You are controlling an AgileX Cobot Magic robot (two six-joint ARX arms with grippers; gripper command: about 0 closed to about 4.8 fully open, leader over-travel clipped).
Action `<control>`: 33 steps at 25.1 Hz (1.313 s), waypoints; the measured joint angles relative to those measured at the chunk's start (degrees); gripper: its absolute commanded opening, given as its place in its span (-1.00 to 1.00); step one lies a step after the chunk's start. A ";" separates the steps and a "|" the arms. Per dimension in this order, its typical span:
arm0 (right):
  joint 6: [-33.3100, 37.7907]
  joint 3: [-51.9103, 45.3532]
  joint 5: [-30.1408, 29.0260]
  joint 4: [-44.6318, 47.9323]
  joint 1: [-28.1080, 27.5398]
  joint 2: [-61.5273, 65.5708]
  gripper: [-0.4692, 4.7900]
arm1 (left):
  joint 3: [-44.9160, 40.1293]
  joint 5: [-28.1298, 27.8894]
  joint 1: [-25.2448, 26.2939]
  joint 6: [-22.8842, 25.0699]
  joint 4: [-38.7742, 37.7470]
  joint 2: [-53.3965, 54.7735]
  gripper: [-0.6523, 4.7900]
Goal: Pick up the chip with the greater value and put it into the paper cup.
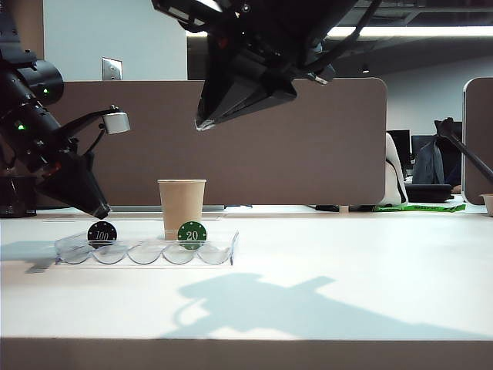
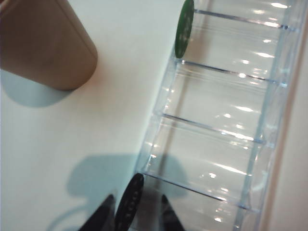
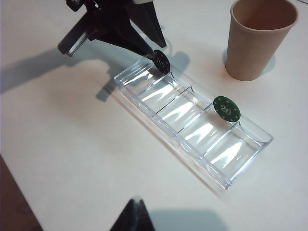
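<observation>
**Ana:** Black "100" chip (image 1: 102, 232) first, since it has the greater value: it stands on edge in the end slot of the clear chip tray (image 1: 219, 250), at the left of the exterior view. The green "20" chip (image 1: 192, 233) stands the same way several slots along.

**Ben:** How would you expect it to handle?

**Ana:** Light, stiff, and smooth on both faces, I'd judge, so it could squirt out of a weak pinch. It looks hard to damage. The sensible hold is across the two flat faces, on the upper half that stands clear of the tray wall, because the lower rim is seated in the curved slot.

**Ben:** And the left gripper (image 2: 133, 208)?

**Ana:** Right at it. In the left wrist view a dark fingertip (image 2: 103, 211) shows on each side of the chip, one per face, with a little gap visible, so the jaws straddle it part-open. I can't tell whether either pad touches yet. The chip is not lifted.

**Ben:** The right gripper (image 3: 134, 211)?

**Ana:** Hanging high over the table, well away from the tray. Only its dark tips show in its own view, drawn together to a single point, so it looks closed and holds nothing.

**Ben:** And behind the tray?

**Ana:** The paper cup (image 1: 182, 206) stands upright and open-mouthed just beyond it, near the green chip's end. It's light too, so a knock on the rim could tip it.
</observation>
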 measured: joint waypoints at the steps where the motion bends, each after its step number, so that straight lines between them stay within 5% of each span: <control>1: 0.00 0.00 0.00 0.00 0.00 0.00 -0.84 | 0.11 0.00 0.00 0.00 -0.02 0.02 -0.32; 13: 0.00 0.00 0.00 0.07 0.00 0.28 -0.84 | 3.74 -0.02 0.02 -1.07 0.42 1.29 -0.30; 28: 0.02 0.00 -0.11 0.04 0.00 1.46 -0.84 | 13.09 -4.92 0.11 2.60 -11.10 5.49 -0.28; 33: 0.02 0.00 -0.11 0.02 -0.02 1.46 -0.84 | 13.09 -5.03 0.11 3.50 -12.57 6.43 -0.07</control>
